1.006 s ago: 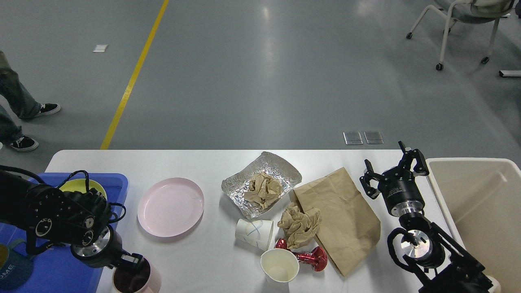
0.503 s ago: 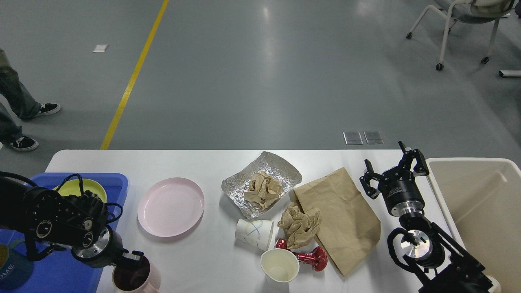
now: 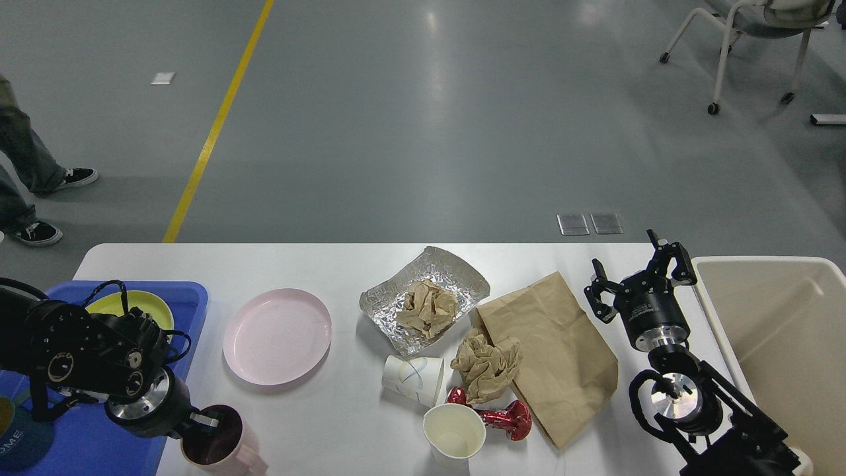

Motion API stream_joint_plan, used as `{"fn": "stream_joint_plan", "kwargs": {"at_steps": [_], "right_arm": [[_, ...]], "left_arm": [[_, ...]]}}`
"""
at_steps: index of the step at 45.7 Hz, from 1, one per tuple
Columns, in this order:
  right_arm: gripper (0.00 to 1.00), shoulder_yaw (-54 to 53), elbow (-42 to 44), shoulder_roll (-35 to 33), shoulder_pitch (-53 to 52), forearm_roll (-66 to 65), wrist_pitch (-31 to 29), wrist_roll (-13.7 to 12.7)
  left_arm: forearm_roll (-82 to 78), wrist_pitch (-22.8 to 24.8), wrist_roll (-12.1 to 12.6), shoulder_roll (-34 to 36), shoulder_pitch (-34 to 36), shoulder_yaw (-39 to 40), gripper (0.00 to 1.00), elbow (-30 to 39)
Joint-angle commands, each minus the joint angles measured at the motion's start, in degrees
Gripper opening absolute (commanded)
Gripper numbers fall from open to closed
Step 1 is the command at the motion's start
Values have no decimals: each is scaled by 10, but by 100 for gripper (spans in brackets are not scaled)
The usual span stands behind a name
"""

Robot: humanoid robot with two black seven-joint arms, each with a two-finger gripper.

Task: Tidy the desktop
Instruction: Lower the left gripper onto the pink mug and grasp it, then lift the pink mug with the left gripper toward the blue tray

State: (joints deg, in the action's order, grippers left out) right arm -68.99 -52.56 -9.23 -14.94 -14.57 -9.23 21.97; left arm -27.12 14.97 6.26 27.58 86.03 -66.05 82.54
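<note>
The white desktop (image 3: 330, 264) carries a pink plate (image 3: 277, 335), a foil tray (image 3: 462, 277) holding crumpled brown paper (image 3: 428, 307), and a flat brown paper bag (image 3: 555, 350). More crumpled paper (image 3: 486, 367), a paper cup on its side (image 3: 413, 378), an upright paper cup (image 3: 454, 431) and a red shiny object (image 3: 505, 418) lie nearby. At the bottom left my left gripper (image 3: 206, 421) is shut on the rim of a pink mug (image 3: 228, 453) with a dark inside. My right gripper (image 3: 636, 274) stands open above the table, right of the bag.
A blue tray (image 3: 99, 443) at the left edge holds a yellow bowl (image 3: 132, 303) and a blue mug (image 3: 16, 439). A beige bin (image 3: 727, 344) stands at the right edge. A person's legs (image 3: 26, 172) and a chair (image 3: 747, 33) are on the floor beyond.
My left gripper has closed on the pink mug, with the arm barely moving. The right arm has not moved.
</note>
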Motion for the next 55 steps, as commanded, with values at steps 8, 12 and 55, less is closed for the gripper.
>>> {"fn": "stream_joint_plan", "kwargs": {"at_steps": [8, 12, 55], "right_arm": [[100, 0, 0, 0, 0, 0, 0, 0], [100, 0, 0, 0, 0, 0, 0, 0], [100, 0, 0, 0, 0, 1, 0, 0]], "left_arm": [[7, 11, -1, 3, 15, -2, 0, 2], [17, 27, -1, 5, 53, -11, 0, 10], [467, 292, -37, -213, 592, -204, 0, 81]]}}
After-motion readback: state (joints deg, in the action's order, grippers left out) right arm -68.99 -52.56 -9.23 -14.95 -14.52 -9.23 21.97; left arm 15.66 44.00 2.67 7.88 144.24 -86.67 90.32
